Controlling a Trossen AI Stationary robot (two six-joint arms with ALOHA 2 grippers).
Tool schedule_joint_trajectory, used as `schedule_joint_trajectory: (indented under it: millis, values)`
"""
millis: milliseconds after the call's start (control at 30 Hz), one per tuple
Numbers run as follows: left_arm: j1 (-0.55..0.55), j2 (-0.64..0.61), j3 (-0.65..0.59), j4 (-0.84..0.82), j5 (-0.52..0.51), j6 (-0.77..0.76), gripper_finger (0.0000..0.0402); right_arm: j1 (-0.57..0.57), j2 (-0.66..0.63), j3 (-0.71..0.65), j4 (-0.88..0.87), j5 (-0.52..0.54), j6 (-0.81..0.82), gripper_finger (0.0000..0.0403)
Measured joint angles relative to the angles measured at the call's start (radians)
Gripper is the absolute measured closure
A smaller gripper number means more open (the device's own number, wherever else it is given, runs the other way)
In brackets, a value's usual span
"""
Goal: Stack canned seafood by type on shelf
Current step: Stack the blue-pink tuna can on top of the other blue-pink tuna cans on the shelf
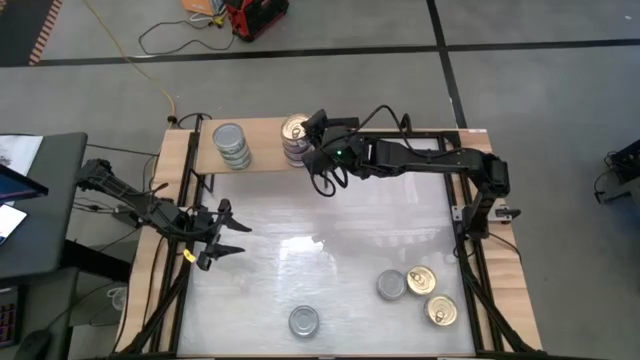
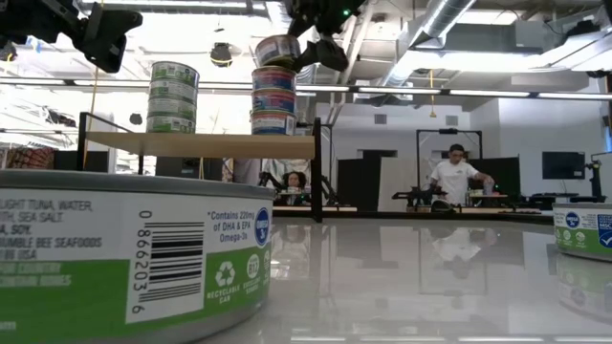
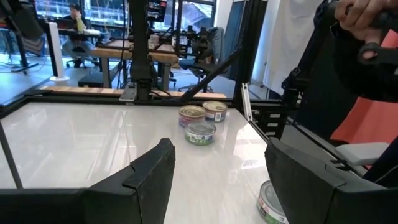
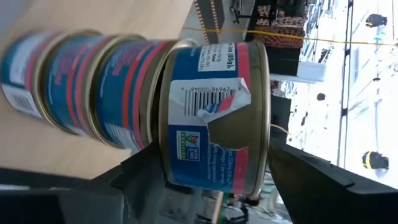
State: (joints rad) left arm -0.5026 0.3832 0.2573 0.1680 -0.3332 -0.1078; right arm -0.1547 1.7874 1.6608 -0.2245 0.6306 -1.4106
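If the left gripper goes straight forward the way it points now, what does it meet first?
Probably nothing on the table: it would pass above the three tins grouped far across it; the left gripper is open and the white tabletop between looks free. A nearer tin lies off to the side, likely missed.

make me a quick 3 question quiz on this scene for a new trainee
1. True or false: the left gripper has its jaws shut on a tin.
2. What does the right gripper hold above the light wooden shelf board? A a green-labelled tin; B a blue-and-red-labelled round metal tin; C nothing.
3. Fill in: the stack of green-labelled, silver-lidded round tins on the shelf is ___ tins high.

Key: 1 false, the jaws are open and empty over the table; 2 B; 3 three.
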Motion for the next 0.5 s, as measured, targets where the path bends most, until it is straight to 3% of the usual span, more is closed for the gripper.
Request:
schedule_joint_trajectory:
  millis: [500]
  values:
    - [0.000,0.000,0.000,0.003,0.009,0.017,0.0162,-0.007,0.000,0.001,0.004,-0.007,-0.122,0.0097]
